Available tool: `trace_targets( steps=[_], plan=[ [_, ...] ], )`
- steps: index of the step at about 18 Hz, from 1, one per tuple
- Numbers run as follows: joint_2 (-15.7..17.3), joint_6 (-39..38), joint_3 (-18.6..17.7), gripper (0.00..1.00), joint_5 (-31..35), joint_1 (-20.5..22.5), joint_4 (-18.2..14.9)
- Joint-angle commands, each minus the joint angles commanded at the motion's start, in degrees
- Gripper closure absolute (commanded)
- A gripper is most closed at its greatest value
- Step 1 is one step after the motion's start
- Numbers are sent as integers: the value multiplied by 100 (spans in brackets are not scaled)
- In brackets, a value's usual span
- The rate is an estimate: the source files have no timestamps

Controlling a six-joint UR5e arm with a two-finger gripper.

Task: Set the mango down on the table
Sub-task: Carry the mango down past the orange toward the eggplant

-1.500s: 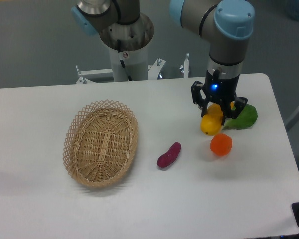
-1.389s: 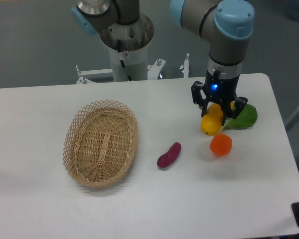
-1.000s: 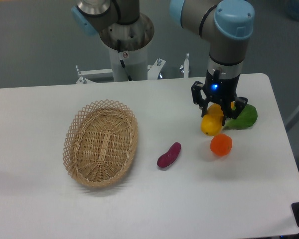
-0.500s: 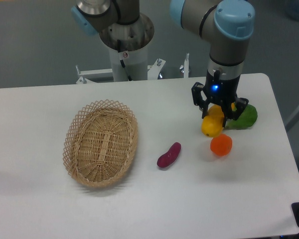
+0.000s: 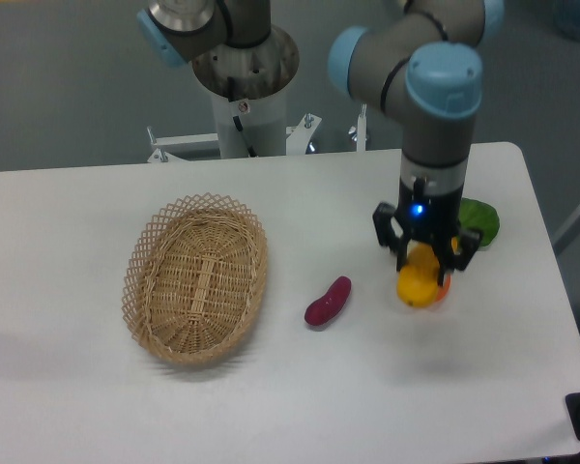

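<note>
The gripper [image 5: 424, 263] is clamped on the mango [image 5: 419, 281], right of centre in the frame, with the yellow fruit hanging out below the fingers. By the look of it this is the carry stage: the fruit seems to be up off the table [image 5: 271, 406], though from this angle I can't say for sure whether its underside is touching the white top or just above it.

Next move, as I read it: bring it down onto a bare patch of table, then open the fingers and lift straight away. The bare stretch toward the lower right looks like the natural spot. Care is needed, since a smooth rounded fruit could roll once let go.

Now the awkward bits. A sliver of orange [image 5: 444, 283] peeks out right behind the mango's right edge, most likely the round orange fruit, almost wholly hidden. A green thing [image 5: 481, 220] sits behind the arm at right, partly covered. The purple vegetable [image 5: 328, 301] lies well clear to the left, and the wicker basket [image 5: 195, 277] farther left still. The fingertips are dark against the fruit, so the exact contact is hard to make out.
</note>
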Motion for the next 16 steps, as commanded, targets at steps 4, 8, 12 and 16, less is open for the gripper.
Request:
trace_targets(
  steps=[4, 8, 12, 16],
  plan=[
    [-432, 70, 88, 60, -211, -62, 63],
    [-704, 78, 106, 59, -211, -202, 54],
    [-819, 78, -17, 59, -211, -264, 45],
    [-845, 70, -105, 59, -202, -317, 45]
  ],
)
